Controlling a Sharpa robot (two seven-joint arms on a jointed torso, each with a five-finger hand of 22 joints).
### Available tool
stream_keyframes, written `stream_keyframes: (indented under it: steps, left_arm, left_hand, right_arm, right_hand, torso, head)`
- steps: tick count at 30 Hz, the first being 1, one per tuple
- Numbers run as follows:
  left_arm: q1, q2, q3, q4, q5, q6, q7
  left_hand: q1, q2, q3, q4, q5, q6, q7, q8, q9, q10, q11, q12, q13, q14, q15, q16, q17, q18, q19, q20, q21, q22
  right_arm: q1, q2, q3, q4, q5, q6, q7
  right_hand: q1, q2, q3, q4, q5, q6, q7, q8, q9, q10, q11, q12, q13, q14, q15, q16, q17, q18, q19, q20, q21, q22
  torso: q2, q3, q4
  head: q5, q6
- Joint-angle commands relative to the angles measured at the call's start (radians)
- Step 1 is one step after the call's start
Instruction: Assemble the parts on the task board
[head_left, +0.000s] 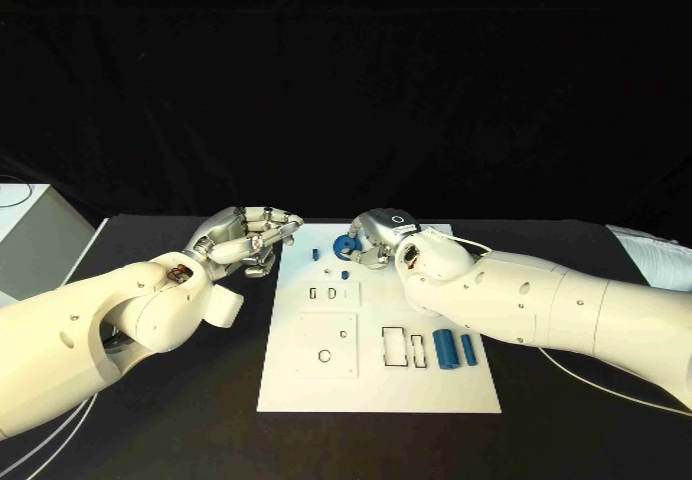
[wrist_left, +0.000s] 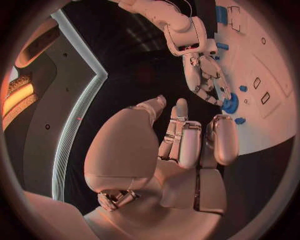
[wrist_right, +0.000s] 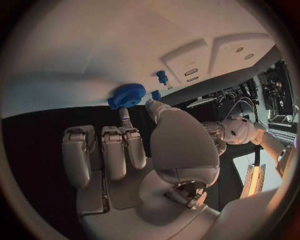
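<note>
Working at a black table (head_left: 159, 420) against a dark backdrop.

Lying mid-table: one white board (head_left: 378, 385), no readable writing on it. Holding nothing in the left hand (head_left: 248, 240), fingers curled in, just off the board's far left corner. Touching a blue gear (head_left: 343, 246) at the board's far edge with the right hand's (head_left: 378, 240) fingertips (wrist_right: 125, 116); grip cannot be told. Resting near the board's right edge: two blue cylinders (head_left: 456, 349); dotting the far part: several small blue pieces (head_left: 348, 273).

A black table (head_left: 173, 420) carries everything, with a black backdrop (head_left: 346, 100) behind it. A white box (head_left: 32, 240) stands at the table's far left edge. White cables (head_left: 43, 445) trail over the near left corner.
</note>
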Motion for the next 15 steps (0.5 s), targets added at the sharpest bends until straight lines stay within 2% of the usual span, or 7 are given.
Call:
stream_keyframes:
  steps: [1, 6, 11, 15]
  left_arm:
    - [0.0, 0.001, 0.001, 0.003, -0.001, 0.006, 0.003]
    - [0.0, 0.001, 0.001, 0.003, -0.001, 0.006, 0.003]
    - [0.0, 0.0, 0.001, 0.003, -0.003, 0.005, 0.002]
    - [0.0, -0.001, 0.001, 0.003, -0.006, 0.003, 0.001]
  left_hand:
    - [-0.007, 0.001, 0.005, 0.0, -0.001, -0.007, -0.001, 0.003, 0.001, 0.001, 0.0, -0.005, -0.001, -0.001, 0.003, -0.003, 0.05, 0.005, -0.008, 0.0, -0.006, -0.001]
    - [-0.006, 0.001, 0.006, 0.0, -0.001, -0.007, 0.0, 0.003, 0.001, 0.001, 0.0, -0.005, -0.001, -0.001, 0.003, -0.004, 0.05, 0.004, -0.007, 0.0, -0.005, 0.001]
    - [-0.006, 0.001, 0.007, 0.0, -0.001, -0.008, 0.0, 0.003, 0.001, 0.0, 0.0, -0.005, -0.002, -0.002, 0.003, -0.004, 0.048, 0.004, -0.008, 0.0, -0.006, 0.0]
    - [-0.006, 0.001, 0.007, 0.0, -0.001, -0.008, 0.0, 0.003, 0.001, 0.0, 0.0, -0.005, -0.002, -0.003, 0.003, -0.005, 0.047, 0.005, -0.008, 0.0, -0.006, -0.001]
  right_arm:
    - [-0.011, -0.002, -0.006, -0.005, 0.03, 0.064, -0.001]
    - [-0.011, -0.003, -0.006, -0.012, 0.041, 0.096, -0.005]
    - [-0.011, -0.006, -0.006, -0.012, 0.048, 0.103, -0.002]
    - [-0.011, -0.012, -0.006, -0.004, 0.051, 0.106, 0.003]
  right_hand:
    - [-0.008, -0.003, 0.007, -0.001, 0.003, 0.003, 0.002, -0.004, -0.002, 0.108, 0.003, 0.002, 0.263, 0.108, 0.002, 0.004, 0.264, -0.013, 0.08, 0.003, 0.004, 0.235]
    - [-0.008, -0.004, 0.007, -0.002, 0.004, 0.003, 0.002, -0.005, -0.002, 0.108, 0.003, 0.002, 0.263, 0.108, 0.003, 0.004, 0.263, -0.012, 0.079, 0.003, 0.003, 0.234]
    - [-0.014, -0.005, 0.008, -0.001, 0.002, 0.001, 0.003, -0.007, -0.002, 0.108, 0.003, 0.002, 0.263, 0.108, 0.003, 0.004, 0.263, -0.012, 0.08, 0.003, 0.003, 0.235]
    - [-0.014, -0.005, 0.009, -0.001, 0.002, 0.001, 0.003, -0.007, -0.002, 0.108, 0.003, 0.002, 0.263, 0.108, 0.003, 0.004, 0.264, -0.012, 0.079, 0.004, 0.002, 0.234]
  torso:
    - [0.0, -0.0002, -0.0003]
    - [0.0, -0.0006, 0.0006]
    - [0.0, -0.0009, 0.0006]
    - [0.0, 0.0004, -0.0001]
  head:
    - [0.0, 0.0]
    - [-0.003, 0.002]
    - [-0.011, 0.004]
    - [-0.007, 0.007]
